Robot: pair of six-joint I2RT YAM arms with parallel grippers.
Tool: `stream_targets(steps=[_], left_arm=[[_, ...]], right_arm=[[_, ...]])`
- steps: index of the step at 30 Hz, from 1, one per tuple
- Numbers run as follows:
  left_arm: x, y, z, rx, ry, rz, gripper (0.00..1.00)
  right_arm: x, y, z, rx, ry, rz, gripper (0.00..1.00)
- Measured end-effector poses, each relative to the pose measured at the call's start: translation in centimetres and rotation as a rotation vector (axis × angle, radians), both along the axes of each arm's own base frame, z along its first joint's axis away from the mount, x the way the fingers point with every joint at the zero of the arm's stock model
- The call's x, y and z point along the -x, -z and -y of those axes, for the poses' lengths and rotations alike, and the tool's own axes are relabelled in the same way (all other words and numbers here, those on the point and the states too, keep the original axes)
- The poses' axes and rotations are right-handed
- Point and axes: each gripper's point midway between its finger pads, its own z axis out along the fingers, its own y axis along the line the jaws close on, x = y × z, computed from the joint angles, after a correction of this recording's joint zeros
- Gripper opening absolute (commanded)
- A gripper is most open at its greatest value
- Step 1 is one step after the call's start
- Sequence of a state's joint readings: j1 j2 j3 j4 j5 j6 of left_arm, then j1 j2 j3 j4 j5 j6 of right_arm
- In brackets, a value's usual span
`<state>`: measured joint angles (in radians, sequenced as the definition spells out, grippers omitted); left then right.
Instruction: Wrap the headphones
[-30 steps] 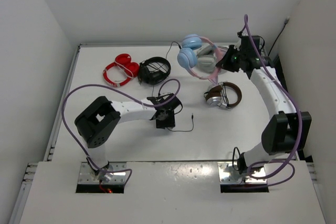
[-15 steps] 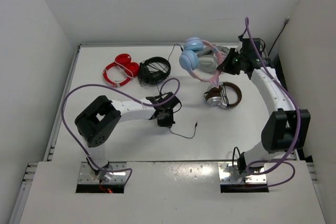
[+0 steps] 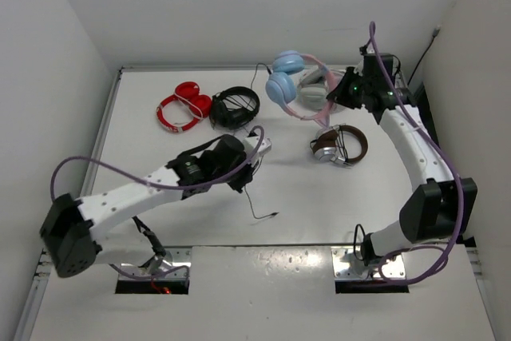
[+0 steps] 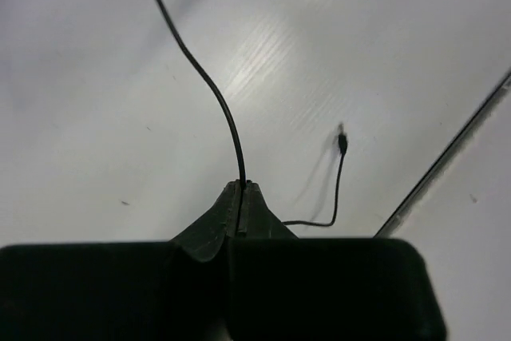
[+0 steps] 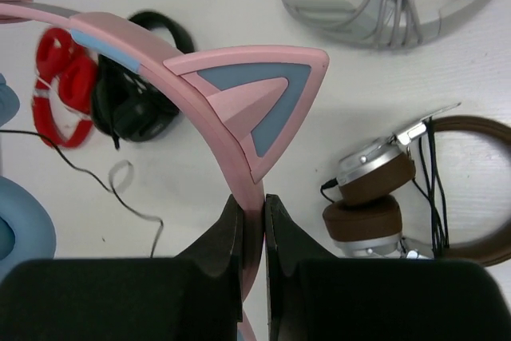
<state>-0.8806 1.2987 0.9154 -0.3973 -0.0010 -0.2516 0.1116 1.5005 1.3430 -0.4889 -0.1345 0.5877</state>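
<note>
Two spare sets lie at the left of the table (image 3: 144, 141): a red pair (image 3: 182, 107) and, just beside it, a black pair (image 3: 234, 107); neither belongs to the job.

Next to the right, near the middle of the table, the left gripper (image 3: 244, 184) has its jaws pressed together on the cable (image 4: 209, 89). In the wrist view the thin black cord comes out from between the fingertips and runs away across the surface; a short free tail curls off to the right and ends in the plug (image 3: 274, 215), which lies on the table.

Further right, at the rear, are the headphones (image 3: 289, 63): light blue ear cups (image 3: 281, 87) and a thin pink headband (image 5: 136, 45) bearing a cat ear (image 5: 259, 97). A grey pair (image 3: 315, 95) sits just behind them; a brown-and-silver pair (image 3: 339, 145) lies nearer the arms.

At the far right, the right gripper (image 5: 251, 201) is clamped on the headband, directly below the cat ear.

Handling notes:
- The headset is judged light; the cups look rigid, but the band is thin and probably springy, so it may twist in a narrow pinch. A hold on the band close to the ear gives a stop against sliding.
- The cable is limp, smooth and keeps no shape; take it near the plug end, as held now, so little tail is left to flail.
- Keep tension modest; the joint where the cord enters the cup is likely the weak point, yet slack turns will probably slip off.
- The black pair lies near the cord's path; snagging is possible.
</note>
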Motion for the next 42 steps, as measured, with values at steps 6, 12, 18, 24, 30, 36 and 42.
stream_targets(steps=[6,12,18,24,30,36,42], left_arm=[[1.5,-8.2,-1.8,0.042,0.290,0.362,0.00],[2.8,-10.1,-3.9,-0.029,0.445,0.534,0.00],[2.9,-10.4,-3.8,-0.104,0.559,0.580,0.00],[1.8,-16.7,-1.9,-0.061,0.602,0.725,0.00],[1.4,-21.8,-1.0,-0.014,0.605,0.831,0.00],[0.3,-25.7,-0.8,0.001,0.563,0.912,0.00],[-3.1,-27.9,-2.5,-0.045,0.448,0.992,0.00]], right_arm=[[-1.5,-3.7,2.1,-0.067,0.104,0.066,0.00],[-1.3,-5.3,0.9,-0.275,0.131,0.038,0.00],[-0.5,-4.2,-1.9,-0.233,0.103,0.030,0.00],[3.0,-0.4,-8.3,-0.087,-0.100,-0.004,0.00],[5.2,2.1,-11.1,0.071,-0.228,0.010,0.00],[6.0,2.5,-13.2,0.182,-0.336,0.096,0.00],[8.6,5.6,-13.1,0.269,-0.442,0.067,0.00]])
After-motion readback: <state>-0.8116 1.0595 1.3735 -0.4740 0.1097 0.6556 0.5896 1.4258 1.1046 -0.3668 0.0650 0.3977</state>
